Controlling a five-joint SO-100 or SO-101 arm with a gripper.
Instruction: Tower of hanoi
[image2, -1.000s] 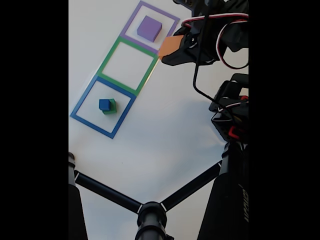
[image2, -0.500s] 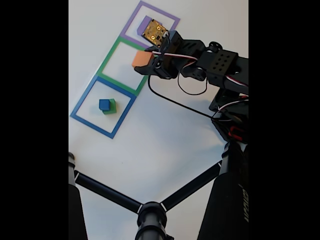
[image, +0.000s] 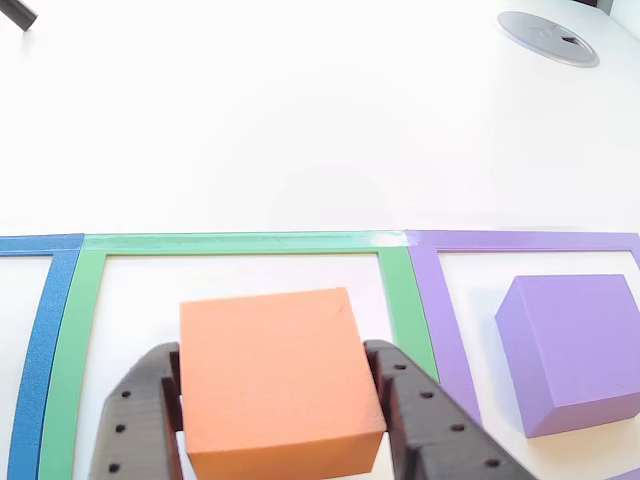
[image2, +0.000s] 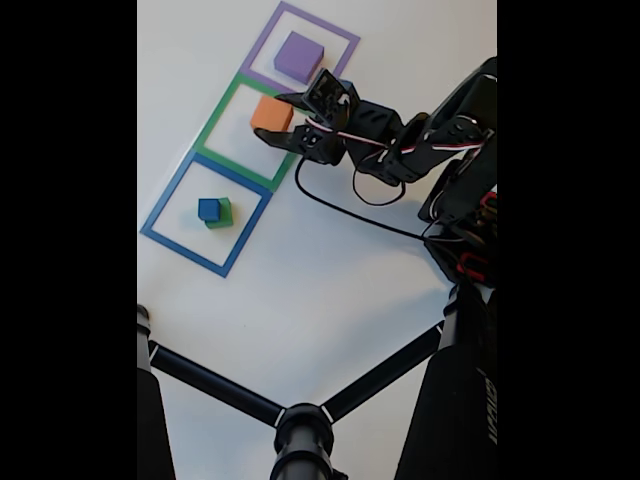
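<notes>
The orange block (image: 275, 385) sits between my gripper's (image: 280, 425) two black fingers, which press on its left and right sides. In the fixed view the gripper (image2: 277, 118) holds the orange block (image2: 272, 113) low inside the green tape square (image2: 215, 112); I cannot tell whether it touches the table. The purple block (image2: 299, 56) lies alone in the purple tape square (image2: 262, 45), also visible on the right as the purple block (image: 570, 350). The blue cube (image2: 208, 209) rests on the green block (image2: 224, 214) inside the blue tape square (image2: 165, 205).
Black stand legs (image2: 300, 425) cross the bottom of the fixed view. The arm's body and cables (image2: 460, 200) fill the right side. A grey round cover (image: 548, 38) is set in the white table at the far right of the other view.
The gripper has carried the orange block from beside the purple square down and left into the green square, and the arm has stretched out lower over the table.
</notes>
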